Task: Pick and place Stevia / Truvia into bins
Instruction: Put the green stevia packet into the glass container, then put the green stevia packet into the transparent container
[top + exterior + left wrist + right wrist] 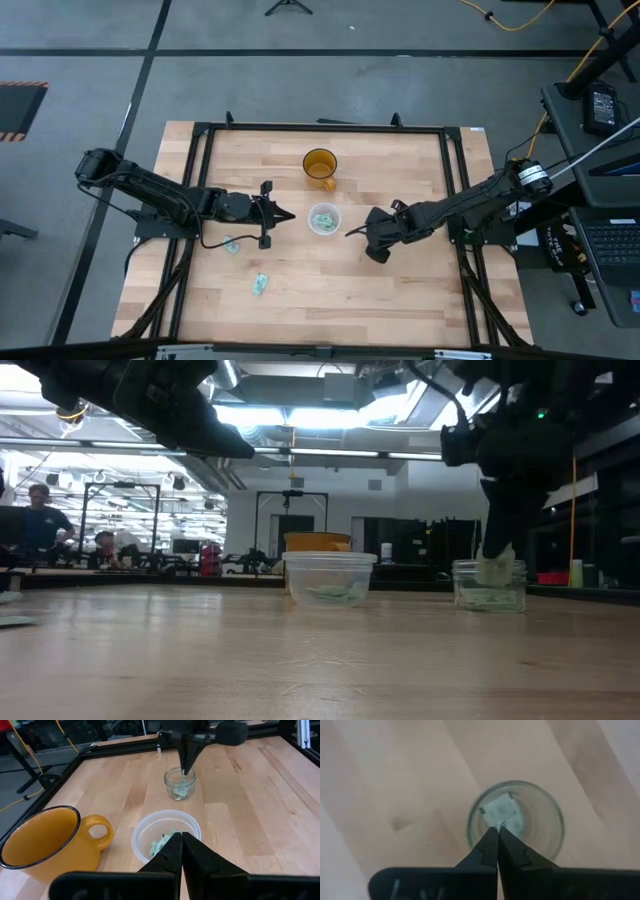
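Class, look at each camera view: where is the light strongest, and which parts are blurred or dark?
Low view: ceiling lights blaze behind, so both arms and the right gripper over the small jar read dark. Right wrist view: the wood and jar are soft. Left wrist view: the amber cup and clear cup are evenly lit. High view: the table is evenly lit, without glare.

Amber mug [320, 165] on wooden table [400, 290]

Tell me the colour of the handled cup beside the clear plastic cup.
Amber-orange handled cup with a dark rim; the left wrist view shows it best.
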`<state>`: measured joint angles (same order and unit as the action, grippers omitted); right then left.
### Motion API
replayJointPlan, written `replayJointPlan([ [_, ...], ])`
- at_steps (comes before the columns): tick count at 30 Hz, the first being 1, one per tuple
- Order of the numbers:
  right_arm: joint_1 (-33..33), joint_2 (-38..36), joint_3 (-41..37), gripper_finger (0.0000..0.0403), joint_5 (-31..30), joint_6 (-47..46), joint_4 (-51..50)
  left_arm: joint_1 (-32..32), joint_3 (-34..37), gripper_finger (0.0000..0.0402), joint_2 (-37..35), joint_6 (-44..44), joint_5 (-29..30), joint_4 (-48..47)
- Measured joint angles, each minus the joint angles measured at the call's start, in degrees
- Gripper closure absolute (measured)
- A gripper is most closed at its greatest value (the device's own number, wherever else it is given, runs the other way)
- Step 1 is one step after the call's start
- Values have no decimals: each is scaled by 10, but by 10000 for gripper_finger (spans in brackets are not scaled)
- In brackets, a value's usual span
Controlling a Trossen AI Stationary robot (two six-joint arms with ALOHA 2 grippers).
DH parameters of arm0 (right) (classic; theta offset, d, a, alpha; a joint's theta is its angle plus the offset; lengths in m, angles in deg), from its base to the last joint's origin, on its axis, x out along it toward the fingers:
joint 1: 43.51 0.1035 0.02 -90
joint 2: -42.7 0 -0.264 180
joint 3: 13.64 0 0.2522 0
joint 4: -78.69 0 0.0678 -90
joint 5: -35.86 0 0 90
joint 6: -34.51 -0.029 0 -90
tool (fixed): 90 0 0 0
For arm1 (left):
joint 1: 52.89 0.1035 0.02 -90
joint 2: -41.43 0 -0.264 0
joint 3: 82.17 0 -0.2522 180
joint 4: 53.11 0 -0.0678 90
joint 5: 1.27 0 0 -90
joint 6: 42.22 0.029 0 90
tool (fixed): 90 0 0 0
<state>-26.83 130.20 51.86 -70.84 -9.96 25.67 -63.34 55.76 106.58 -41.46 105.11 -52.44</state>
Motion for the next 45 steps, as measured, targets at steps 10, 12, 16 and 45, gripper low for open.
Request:
replayJointPlan([
  [10,-26,0,-43,402,-1,0,50,0,0,396,0,0,0,0],
  [12,-26,0,-43,400,-1,0,54,0,0,397,0,0,0,0],
  [16,-26,0,-43,384,-1,16,60,0,0,398,0,0,0,0],
  [45,1,-1,120,275,-22,125,-31,0,0,398,0,-2,0,5],
])
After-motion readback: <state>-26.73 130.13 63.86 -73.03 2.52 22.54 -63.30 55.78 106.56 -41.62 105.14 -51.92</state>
